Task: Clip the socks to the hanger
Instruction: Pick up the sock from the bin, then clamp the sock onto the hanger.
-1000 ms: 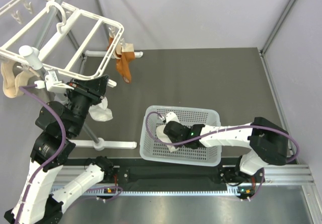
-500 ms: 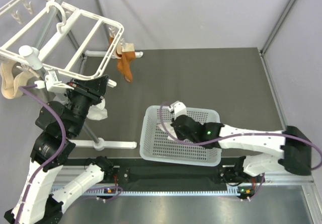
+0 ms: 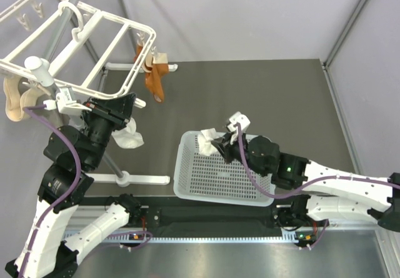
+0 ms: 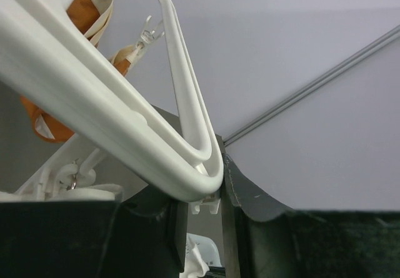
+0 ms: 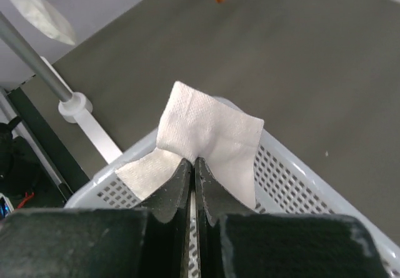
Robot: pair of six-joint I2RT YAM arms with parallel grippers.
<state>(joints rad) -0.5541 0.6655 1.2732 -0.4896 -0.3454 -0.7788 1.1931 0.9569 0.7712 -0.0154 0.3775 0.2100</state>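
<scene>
The white hanger stands on its grey pole at the top left. My left gripper is at its near edge; in the left wrist view its jaws close around a small clip under the frame's corner. One white sock hangs just below this gripper and shows in the left wrist view. My right gripper is shut on the second white sock, held above the basket's far left corner. In the right wrist view the sock folds over the shut gripper.
The white perforated basket sits in front of the right arm; its rim shows in the right wrist view. Orange-brown socks hang on the hanger's far side, a beige sock at its left. The stand's base bar lies left of the basket.
My right gripper has risen out of the basket with the white sock and moved toward the basket's far edge. The left arm has stayed; the hanging sock swayed slightly.
</scene>
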